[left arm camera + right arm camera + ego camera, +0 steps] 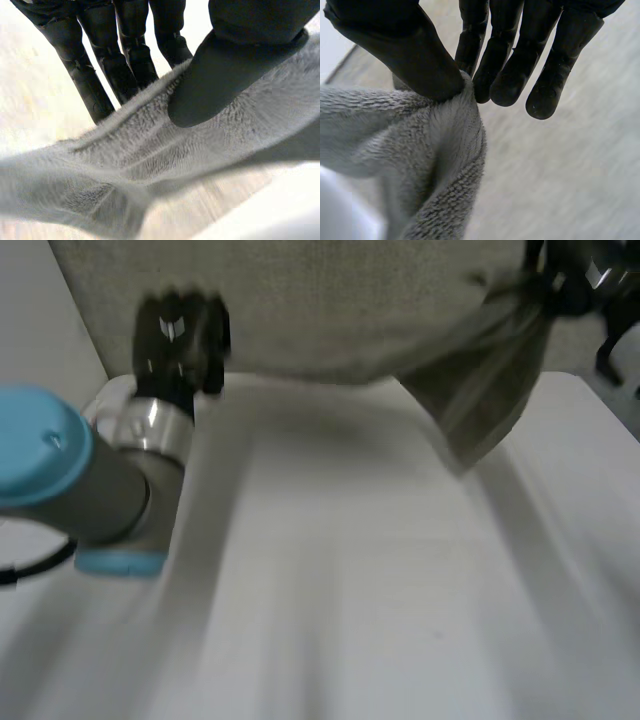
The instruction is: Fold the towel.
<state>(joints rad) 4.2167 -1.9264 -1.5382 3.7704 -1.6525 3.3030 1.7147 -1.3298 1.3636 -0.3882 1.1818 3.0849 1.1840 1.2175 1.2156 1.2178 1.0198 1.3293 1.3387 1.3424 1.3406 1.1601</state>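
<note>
The grey towel (350,310) stretches across the far side of the white desk (350,590), between the two arms. Its lower edge sags in a shallow curve above the desk's far edge, and near the right arm a darker flap of cloth hangs down in a point (whether that tip touches the desk cannot be told).

The left robot hand (180,335) is at the towel's left edge. In its own wrist view the thumb (235,65) presses down on the upper face of the cloth while the fingers (105,70) run straight along the other face, so the towel is pinched between them. From that grip the cloth spreads out in taut ridges. The left arm (70,480), grey with a light-blue cap, reaches in from the near left corner of the desk.

The right robot hand (562,285) is at the towel's right end, at the top of the hanging flap. Its wrist view shows the thumb (405,55) and the nearest fingers (492,65) nipping a bunched fold of the towel between them, and the cloth drops away below the thumb in a thick fold.
</note>
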